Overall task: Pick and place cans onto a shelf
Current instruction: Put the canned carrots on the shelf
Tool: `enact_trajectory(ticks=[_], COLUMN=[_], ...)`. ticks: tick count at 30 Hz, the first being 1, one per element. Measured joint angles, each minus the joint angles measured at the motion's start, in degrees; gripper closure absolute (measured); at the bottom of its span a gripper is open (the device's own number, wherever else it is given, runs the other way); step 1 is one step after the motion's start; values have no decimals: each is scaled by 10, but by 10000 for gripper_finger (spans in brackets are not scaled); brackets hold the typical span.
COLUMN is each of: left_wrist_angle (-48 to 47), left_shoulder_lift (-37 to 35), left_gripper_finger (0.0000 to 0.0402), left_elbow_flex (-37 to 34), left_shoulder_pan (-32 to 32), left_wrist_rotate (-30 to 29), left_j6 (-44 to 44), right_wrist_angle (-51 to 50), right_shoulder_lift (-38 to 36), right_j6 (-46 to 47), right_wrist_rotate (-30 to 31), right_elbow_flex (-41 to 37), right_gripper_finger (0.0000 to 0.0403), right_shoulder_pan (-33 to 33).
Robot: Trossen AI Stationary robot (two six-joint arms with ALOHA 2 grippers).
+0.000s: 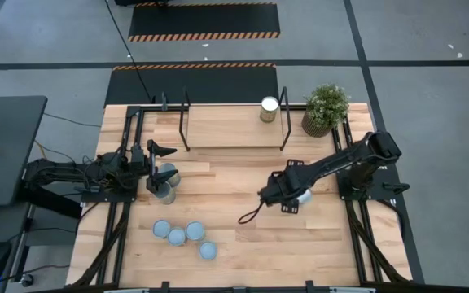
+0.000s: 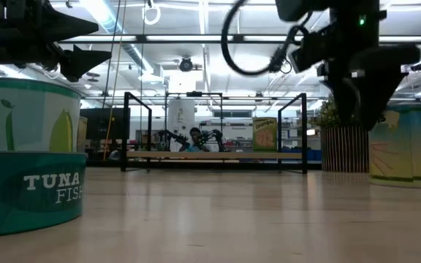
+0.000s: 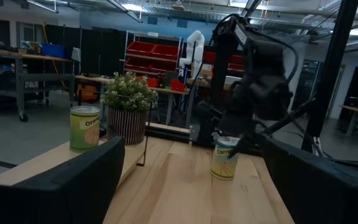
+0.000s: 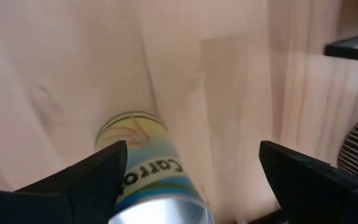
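Right gripper (image 4: 188, 174) hangs wide open and empty over the carrot can (image 4: 151, 171), so I'd descend squarely, centring both fingers before closing, left gripper (image 1: 155, 169) waiting.

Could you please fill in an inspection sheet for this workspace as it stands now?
Surface: wooden table, bare in the middle.
Job's things: one can stands on the shelf; four cans clustered at the front; two cans by the left end effector; one can under the right end effector.
Clutter: potted plant beside the shelf.
End effectors: both open, holding nothing.
Cables: black cable loop at the right end effector.
Surroundings: desk left; striped floor mats behind.
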Motion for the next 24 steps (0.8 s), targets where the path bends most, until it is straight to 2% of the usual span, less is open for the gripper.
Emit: enact_trajectory(ticks=[9,13,16,24], left_wrist_angle=[0,0,0,-4], left_shoulder_lift=[0,0,0,0], left_gripper_finger=[15,15,15,15], left_elbow_flex=[0,0,0,0], left_shoulder_pan=[0,0,0,0], left_wrist_rotate=[0,0,0,0], left_j6=[0,0,0,-4], right_wrist_angle=[-37,-59,-46,24], right_shoulder_lift=[0,-1,-12,-54], right_j6=[12,-3,-29,-72], right_wrist_rotate=[64,73,72,-22], right_elbow_flex=[-28,-26,-14,-9], right_gripper_finger=[30,30,30,30], right_shoulder_pan=[-83,-117,-119,-86])
